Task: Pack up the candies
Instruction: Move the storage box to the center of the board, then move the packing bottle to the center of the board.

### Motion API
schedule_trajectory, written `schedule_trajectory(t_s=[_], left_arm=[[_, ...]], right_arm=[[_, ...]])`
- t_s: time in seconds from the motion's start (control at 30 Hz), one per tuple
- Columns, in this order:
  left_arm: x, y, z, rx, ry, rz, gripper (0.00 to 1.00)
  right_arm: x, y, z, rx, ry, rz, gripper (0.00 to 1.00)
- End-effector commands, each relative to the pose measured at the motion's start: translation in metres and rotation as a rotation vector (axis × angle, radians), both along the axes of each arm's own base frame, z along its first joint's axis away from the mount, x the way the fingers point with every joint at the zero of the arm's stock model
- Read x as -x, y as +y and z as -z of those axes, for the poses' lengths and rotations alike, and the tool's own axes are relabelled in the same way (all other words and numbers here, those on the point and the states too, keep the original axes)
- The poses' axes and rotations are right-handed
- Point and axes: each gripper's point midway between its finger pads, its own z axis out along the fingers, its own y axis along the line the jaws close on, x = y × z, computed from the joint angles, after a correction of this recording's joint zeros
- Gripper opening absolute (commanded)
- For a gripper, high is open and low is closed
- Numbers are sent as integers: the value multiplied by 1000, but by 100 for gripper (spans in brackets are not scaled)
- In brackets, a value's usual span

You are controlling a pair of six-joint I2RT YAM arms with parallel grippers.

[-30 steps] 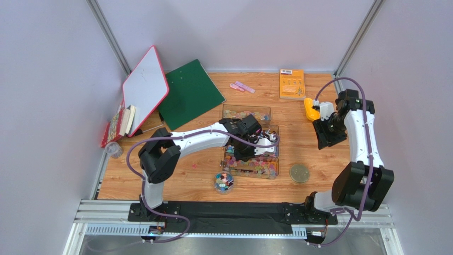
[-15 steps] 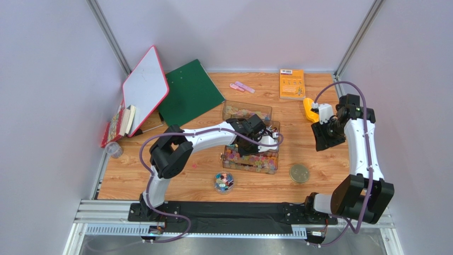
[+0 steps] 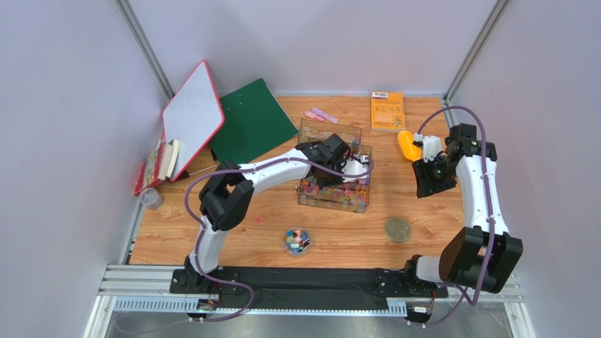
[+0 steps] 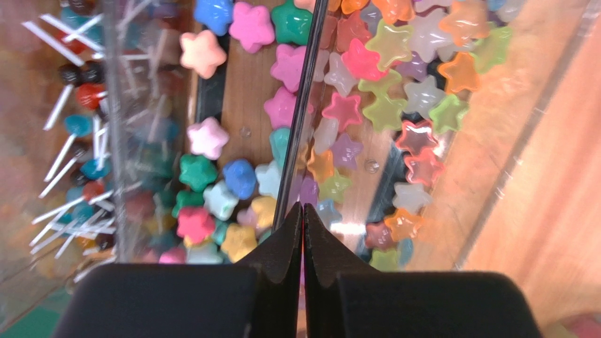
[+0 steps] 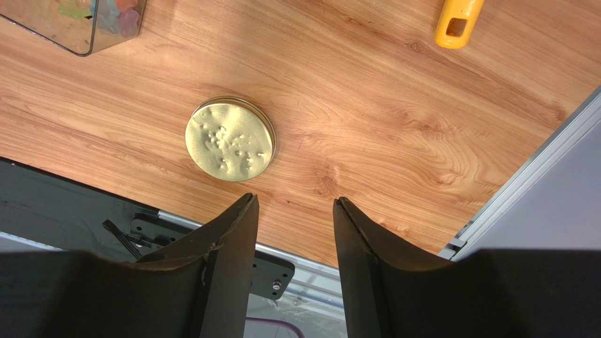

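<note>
At the far left, a whiteboard [image 3: 192, 120] lies well apart from the work, and a green folder reaches with its corner right beside the clear box. Near the front stands a small jar [image 3: 297, 241] holding coloured pieces. Beyond it, the left claw [image 4: 302, 211] is clenched on the thin wall of the clear box [image 3: 331, 207]. There the candies [image 4: 367, 63] lie heaped: small glossy stars, probably hard, light and slippery, so better scooped than pinched. Lollipops [image 4: 70, 141] crowd a box alongside. Rightward on the tabletop [image 3: 353, 239] rest the gold lid [image 5: 229, 140] and the yellow scoop [image 5: 458, 17]. The right claw [image 5: 293, 211] hangs released, grasping nothing.
</note>
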Motion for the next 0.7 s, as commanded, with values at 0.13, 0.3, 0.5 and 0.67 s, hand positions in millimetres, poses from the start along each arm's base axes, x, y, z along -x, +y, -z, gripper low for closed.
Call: schedule_trajectory(t_s=[0.13, 0.3, 0.5, 0.67], left_arm=[[53, 52, -149, 182, -60, 9, 0], [121, 111, -117, 96, 117, 28, 0], [175, 134, -82, 48, 299, 41, 0], [189, 132, -61, 7, 333, 69, 0]], right_arm=[[-6, 3, -13, -5, -102, -33, 48], [-9, 10, -15, -44, -104, -24, 48], [-4, 12, -20, -48, -98, -44, 48], [5, 8, -22, -14, -92, -63, 48]])
